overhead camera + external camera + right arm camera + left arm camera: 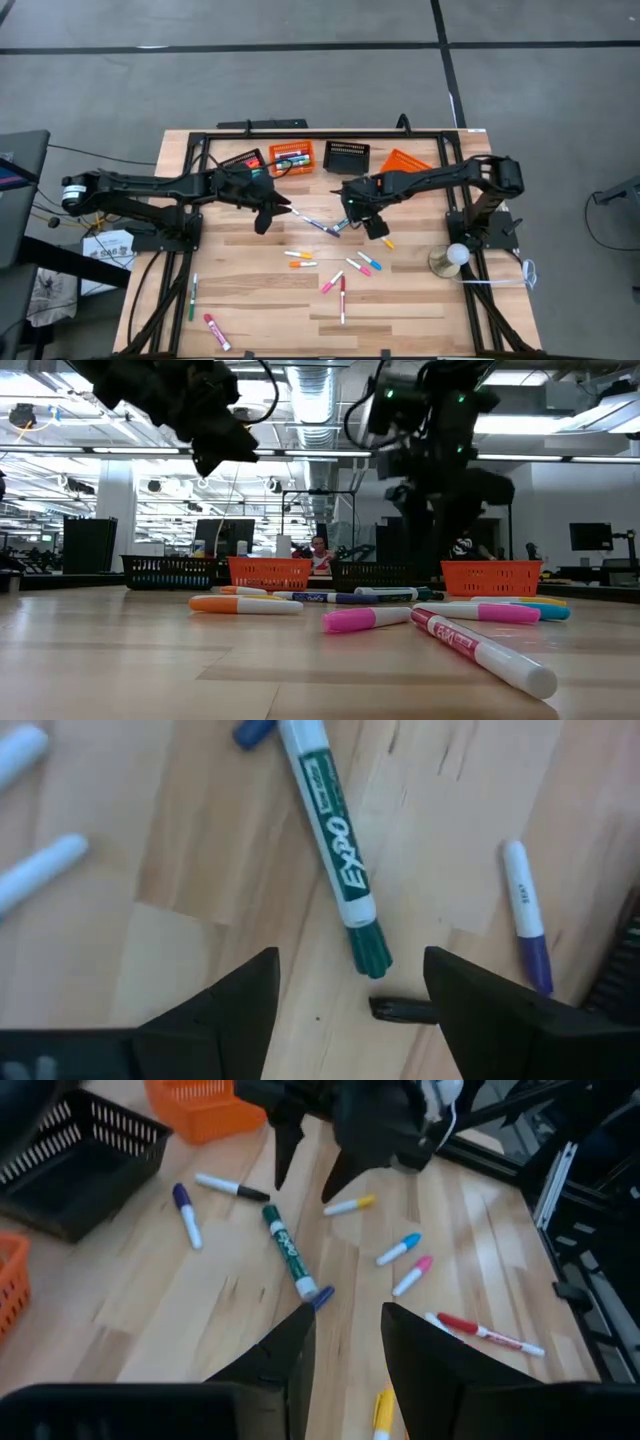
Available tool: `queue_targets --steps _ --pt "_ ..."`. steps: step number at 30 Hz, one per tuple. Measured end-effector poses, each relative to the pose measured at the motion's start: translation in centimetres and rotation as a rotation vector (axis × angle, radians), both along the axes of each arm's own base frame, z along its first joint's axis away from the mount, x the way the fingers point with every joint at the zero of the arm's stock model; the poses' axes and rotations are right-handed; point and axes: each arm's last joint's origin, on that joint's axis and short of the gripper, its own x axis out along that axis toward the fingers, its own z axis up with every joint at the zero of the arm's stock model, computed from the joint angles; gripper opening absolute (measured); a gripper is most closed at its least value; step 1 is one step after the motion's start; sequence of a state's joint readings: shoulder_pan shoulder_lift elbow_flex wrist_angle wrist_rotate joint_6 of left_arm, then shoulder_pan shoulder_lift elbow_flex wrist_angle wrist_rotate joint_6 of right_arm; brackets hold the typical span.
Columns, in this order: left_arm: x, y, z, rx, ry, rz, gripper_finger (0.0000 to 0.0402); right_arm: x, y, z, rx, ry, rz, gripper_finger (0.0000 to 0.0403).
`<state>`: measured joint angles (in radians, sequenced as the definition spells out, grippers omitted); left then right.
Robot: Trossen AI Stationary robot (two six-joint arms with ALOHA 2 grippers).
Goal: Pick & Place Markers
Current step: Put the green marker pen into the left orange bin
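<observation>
Many markers lie flat and scattered on the wooden table (250, 300). A green-capped marker (335, 830) lies near the table's middle, with a purple one (527, 930) and a black-capped one (230, 1187) beside it. My right gripper (350, 960) hangs open above the green marker's cap end, pointing down and touching nothing. My left gripper (345, 1330) stands open to the left of that group (322, 226), slanting down, with nothing between its fingers. Pink, blue, orange and red markers (342, 298) lie nearer the front edge.
Two black baskets (346, 155) and two orange baskets (292, 157) stand along the far edge; one orange basket holds markers. A white ball on a round base (450, 258) stands at the right. A green marker (193, 297) and a red one (217, 332) lie at the front left.
</observation>
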<state>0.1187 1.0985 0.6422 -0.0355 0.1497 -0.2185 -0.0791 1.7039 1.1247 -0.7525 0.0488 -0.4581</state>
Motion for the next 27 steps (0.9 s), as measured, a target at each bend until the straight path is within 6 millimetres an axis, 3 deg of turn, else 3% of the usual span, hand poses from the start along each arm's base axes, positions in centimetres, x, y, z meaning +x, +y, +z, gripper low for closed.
queue_targets --steps 13,19,27 --pt "0.2 0.0 -0.1 0.0 -0.008 0.0 0.0112 3.0 -1.7 -3.4 -0.003 0.096 0.013 0.0235" --pt "0.2 0.0 0.0 0.001 -0.009 0.0 0.0112 3.8 -1.6 -5.2 0.005 0.15 0.029 0.0231" --pt "0.2 0.0 -0.1 0.007 -0.008 0.011 0.0112 3.8 -1.2 -6.2 0.009 0.203 0.014 0.017"
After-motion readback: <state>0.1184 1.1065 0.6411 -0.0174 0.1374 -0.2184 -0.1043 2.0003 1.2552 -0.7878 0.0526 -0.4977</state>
